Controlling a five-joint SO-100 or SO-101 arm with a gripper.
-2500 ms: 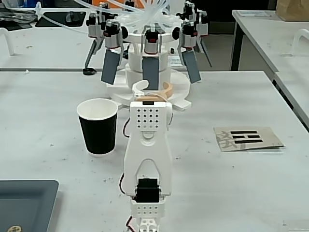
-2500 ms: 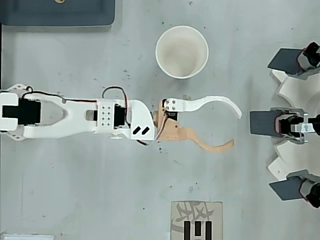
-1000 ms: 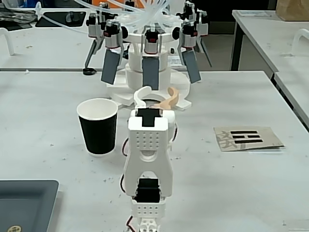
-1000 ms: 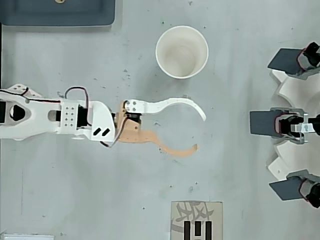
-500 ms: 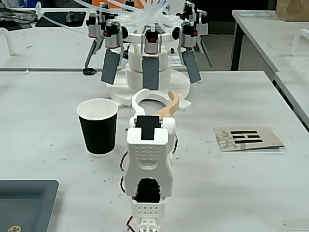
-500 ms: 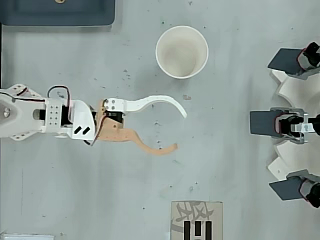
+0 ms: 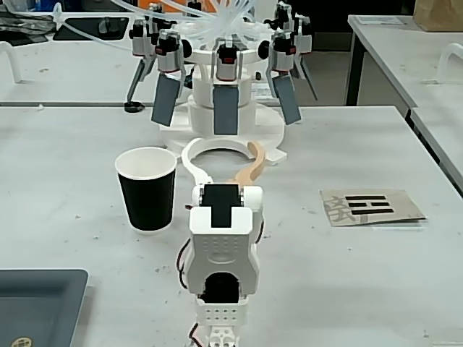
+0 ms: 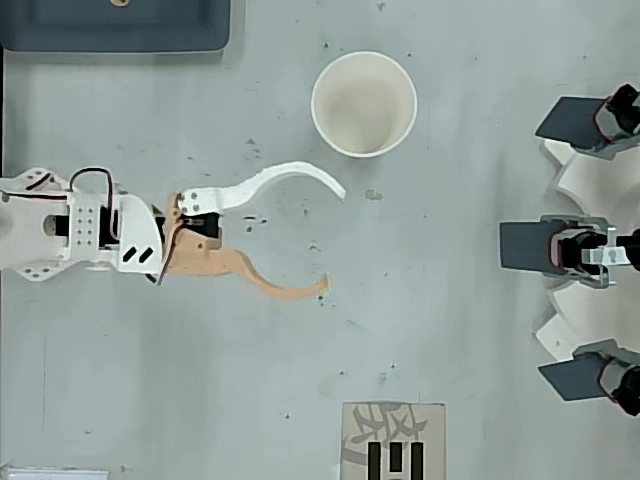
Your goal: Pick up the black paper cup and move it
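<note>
Since the earlier frames the arm (image 8: pixel 90 232) has folded back toward its base, and the gripper (image 8: pixel 334 238) that reached almost to the fixture (image 8: pixel 590 245) now sits far nearer the left edge of the overhead view. Its jaws are partly open and hold nothing: the white finger (image 8: pixel 285 180) curves toward the cup (image 8: pixel 363 104), the tan finger (image 8: pixel 275 287) curves the other way, and bare table (image 8: pixel 450 330) shows between them. The cup has not shifted; it stands upright on the table with its white inside open to the overhead camera, just beyond the white fingertip and not touching it. In the fixed view the cup (image 7: pixel 147 189) shows its black wall and white rim, standing left of the arm (image 7: pixel 222 253), while the gripper (image 7: pixel 226 157) opens as a ring in front of the fixture (image 7: pixel 226 87) with its dark hanging paddles. A printed card (image 8: pixel 393 441) lies at the bottom edge of the overhead view, well apart from the gripper, and in the fixed view the card (image 7: pixel 371 207) lies to the right of the arm. A dark tray (image 8: pixel 115 25) lies at the top left of the overhead view, well clear of the cup.
</note>
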